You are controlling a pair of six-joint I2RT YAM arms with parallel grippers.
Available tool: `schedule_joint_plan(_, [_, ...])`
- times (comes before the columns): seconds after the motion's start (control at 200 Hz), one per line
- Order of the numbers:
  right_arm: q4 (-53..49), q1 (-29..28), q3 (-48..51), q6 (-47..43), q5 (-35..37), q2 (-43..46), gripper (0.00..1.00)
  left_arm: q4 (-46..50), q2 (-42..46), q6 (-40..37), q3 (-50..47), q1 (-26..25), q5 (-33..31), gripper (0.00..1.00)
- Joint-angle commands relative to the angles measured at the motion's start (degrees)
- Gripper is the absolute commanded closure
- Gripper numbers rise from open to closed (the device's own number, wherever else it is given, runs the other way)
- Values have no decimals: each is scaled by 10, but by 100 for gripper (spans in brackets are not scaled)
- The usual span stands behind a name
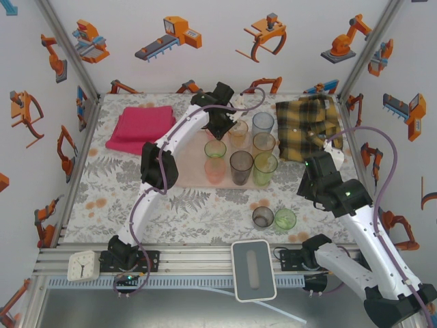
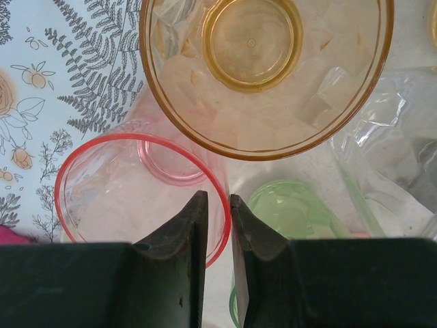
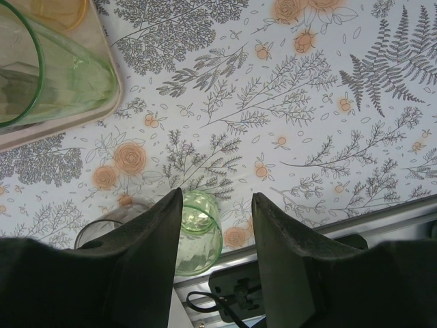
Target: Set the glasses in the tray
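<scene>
left gripper letting go of the pink glass rim between its fingers, orange glass ahead, green glass right.

The tray, pale pink and low-rimmed, is lying flat at the middle of the table. Most of the glasses are standing upright on it, mouths up. A blue-tinted tumbler is at the far right, with an orange tumbler beside it and an amber tumbler just nearer. A green tumbler, a pale pink tumbler, a smoky grey tumbler and a second green tumbler are filling the near part. A pink-rimmed tumbler is being released at its rim by the left gripper at the tray's far left part. Two glasses are standing off the tray, side by side near the table's near edge: a dark grey tumbler and a light green tumbler.
</scene>
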State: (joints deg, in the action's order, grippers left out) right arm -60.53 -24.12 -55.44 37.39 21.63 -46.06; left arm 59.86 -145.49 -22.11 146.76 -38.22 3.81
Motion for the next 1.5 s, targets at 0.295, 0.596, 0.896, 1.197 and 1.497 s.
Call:
schedule_joint_plan(0.295, [17,7,6,-14,-2,1,55,24,42,-27,12,0,-18,71])
schedule_joint_plan(0.596, [22,10,3,-20,-6,-6,55,33,46,-29,13,0,-17,66])
schedule_joint_plan(0.896, [24,11,0,-21,-9,-8,55,33,60,-38,16,1,-29,59])
schedule_joint_plan(1.197, [25,14,-10,-26,-11,-11,55,47,97,-31,21,4,-35,56])
schedule_joint_plan(1.497, [23,15,-35,-32,-25,-16,55,91,170,-21,21,4,-50,54])
